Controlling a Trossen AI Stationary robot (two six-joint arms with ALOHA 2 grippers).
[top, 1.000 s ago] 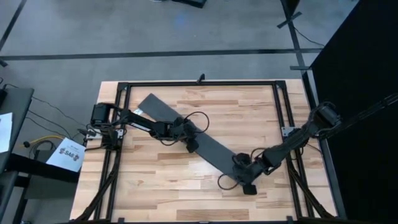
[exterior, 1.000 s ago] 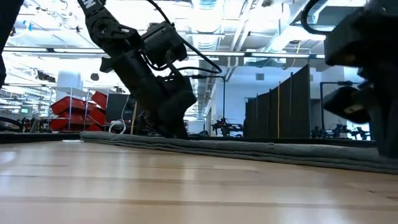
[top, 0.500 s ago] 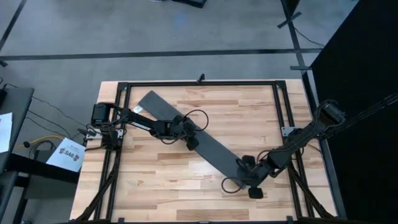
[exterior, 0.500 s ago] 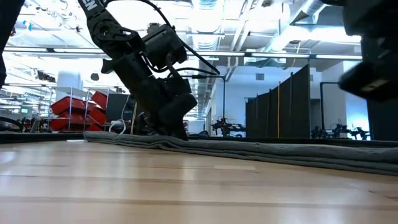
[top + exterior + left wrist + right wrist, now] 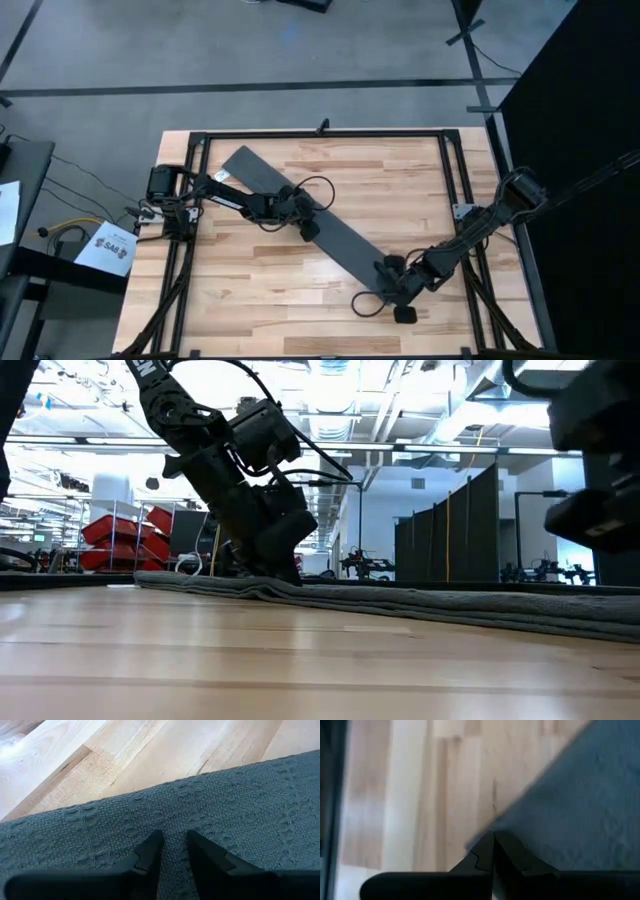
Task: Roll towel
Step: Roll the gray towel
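The towel (image 5: 345,245) is a long dark grey strip that lies flat on the wooden table. It runs slantwise from the far left to the near right, and also shows as a low ridge in the low view (image 5: 450,605). My left gripper (image 5: 306,228) stands on the towel's middle, with a narrow gap between its fingers (image 5: 173,840). My right gripper (image 5: 385,272) is at the towel's near right end. Its fingers (image 5: 493,842) are shut over the cloth's edge. My left gripper rests both fingertips (image 5: 152,842) on the top face of the towel's middle (image 5: 172,815). It comes slanting down from the table's left. No fold shows between the fingers, and the cloth lies on the table. My right gripper is at the towel's end corner (image 5: 485,832); I cannot tell whether it touches the cloth or has any between its fingers.
A black metal frame (image 5: 320,135) runs around the tabletop. A cable loop (image 5: 365,303) hangs above the wood beside my right gripper. Bare wood (image 5: 250,290) lies at the near left and at the far right (image 5: 400,180).
My right arm has swung its wrist a little toward the table's near edge. In the low view its body stands higher than a second ago. The towel lies as it did, and my left gripper has kept still.
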